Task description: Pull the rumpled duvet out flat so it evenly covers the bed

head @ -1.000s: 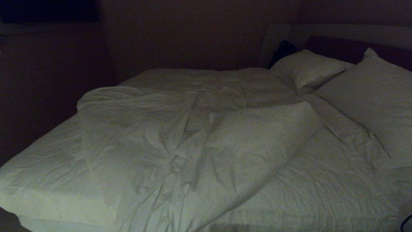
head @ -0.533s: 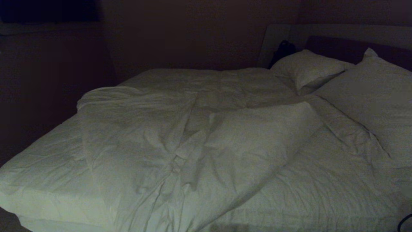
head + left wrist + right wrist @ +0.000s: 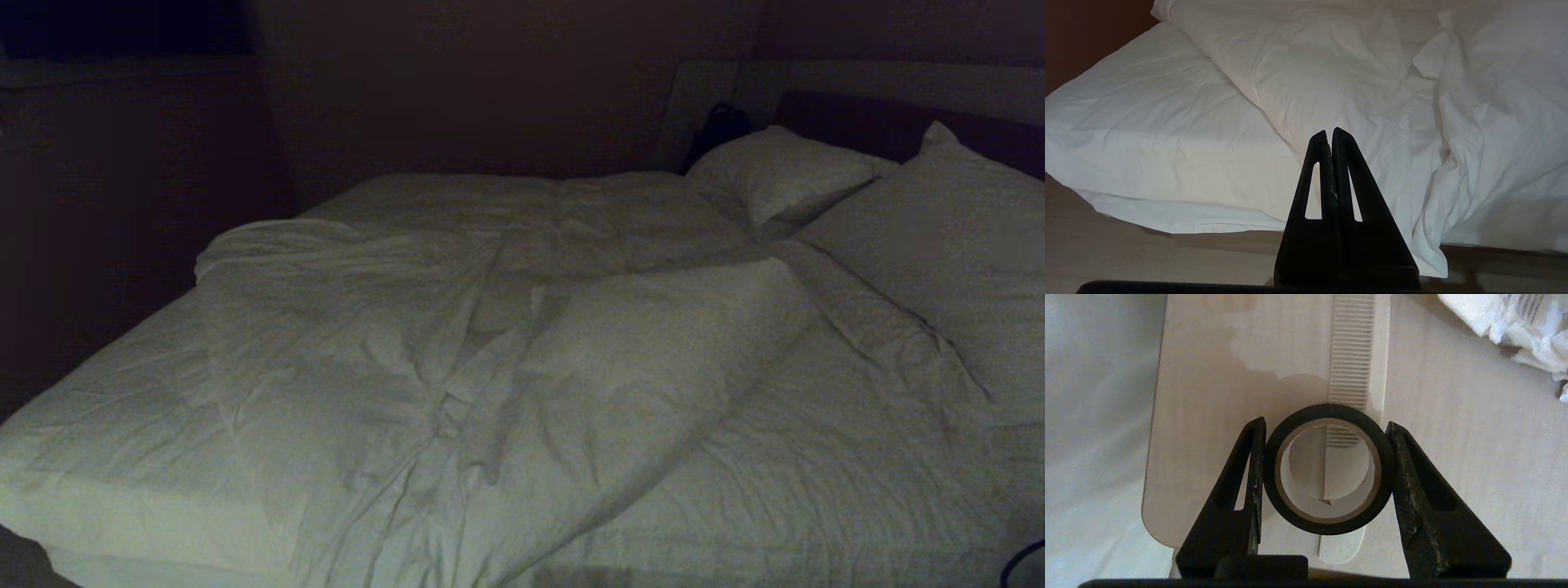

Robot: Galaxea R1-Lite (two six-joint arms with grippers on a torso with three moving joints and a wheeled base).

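The white duvet (image 3: 457,343) lies bunched in creased folds across the middle of the bed (image 3: 106,441), one fold hanging over the near edge. Bare mattress sheet shows at the near left corner and near right. My left gripper (image 3: 1329,131) hangs shut and empty in front of the bed's near side, short of the hanging duvet (image 3: 1351,73). My right gripper (image 3: 1325,422) is shut on a black tape roll (image 3: 1269,469), held across its width over a pale flat surface. Neither gripper appears in the head view.
Two white pillows (image 3: 784,175) (image 3: 939,245) lean against the dark headboard (image 3: 865,122) at the far right. A dark object (image 3: 718,126) sits beside the headboard. Pale floor (image 3: 1147,257) runs along the near bed edge. A ribbed white strip (image 3: 1351,343) lies below the tape roll.
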